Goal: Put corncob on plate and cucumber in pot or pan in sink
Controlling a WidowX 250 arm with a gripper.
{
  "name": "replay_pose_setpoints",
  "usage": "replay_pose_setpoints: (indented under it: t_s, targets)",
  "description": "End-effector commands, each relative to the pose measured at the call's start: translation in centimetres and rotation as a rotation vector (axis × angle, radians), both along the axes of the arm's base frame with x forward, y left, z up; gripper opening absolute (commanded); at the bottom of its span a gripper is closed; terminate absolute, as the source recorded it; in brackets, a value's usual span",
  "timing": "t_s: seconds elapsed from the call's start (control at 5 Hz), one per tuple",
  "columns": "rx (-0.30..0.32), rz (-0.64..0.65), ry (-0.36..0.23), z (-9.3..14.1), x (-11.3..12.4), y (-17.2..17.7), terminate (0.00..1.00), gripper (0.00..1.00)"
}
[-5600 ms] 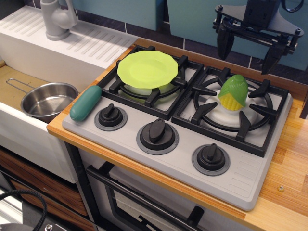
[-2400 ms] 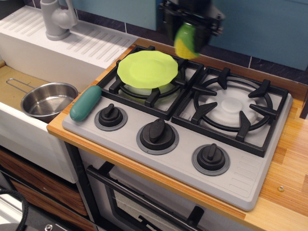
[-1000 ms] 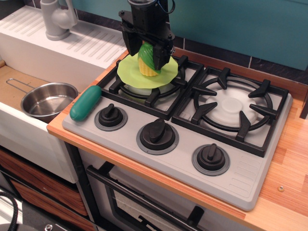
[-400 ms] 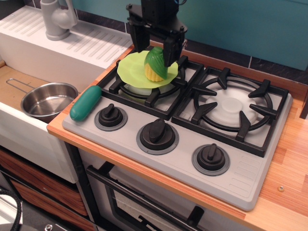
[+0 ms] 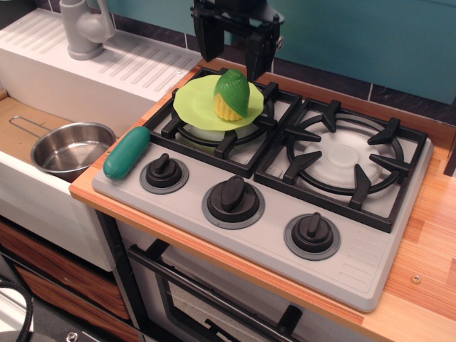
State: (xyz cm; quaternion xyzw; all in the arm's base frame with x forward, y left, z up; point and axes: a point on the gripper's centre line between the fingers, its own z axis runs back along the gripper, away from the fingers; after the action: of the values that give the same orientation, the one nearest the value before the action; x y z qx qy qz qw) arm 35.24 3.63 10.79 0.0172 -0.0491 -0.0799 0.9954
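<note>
The corncob (image 5: 231, 95), yellow kernels in a bright green husk, stands on the lime-green plate (image 5: 196, 103) on the back left burner. My gripper (image 5: 231, 57) hangs just above it, open and empty, its black fingers spread to either side. The dark teal cucumber (image 5: 127, 152) lies on the stove's front left corner, next to the sink. The steel pot (image 5: 71, 148) with its wire handle sits in the sink (image 5: 14, 121), to the left of the cucumber.
A grey faucet (image 5: 84, 27) stands on the ribbed white drainboard (image 5: 135, 60) at the back left. The right burner (image 5: 345, 158) is bare. Three black knobs (image 5: 233, 195) line the stove's front. A wooden counter (image 5: 434, 235) runs along the right.
The gripper carried the corncob from the right burner to the plate, set it down, let go and rose a little above it.
</note>
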Motion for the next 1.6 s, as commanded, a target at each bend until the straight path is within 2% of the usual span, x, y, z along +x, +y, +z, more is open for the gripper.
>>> replay_pose_setpoints:
  t_s: [0.0,0.8,1.0,1.2,1.4]
  targets:
    - [0.022,-0.035,-0.064,5.1,0.9,-0.3,0.00,1.00]
    - [0.022,-0.035,-0.064,5.1,0.9,-0.3,0.00,1.00]
    - [0.054,-0.061,-0.070,5.3,-1.2,1.6,0.00,1.00]
    - [0.125,-0.077,-0.053,5.6,-2.3,2.6,0.00,1.00]
    - [0.126,-0.091,-0.088,4.9,-3.3,3.9,0.00,1.00]
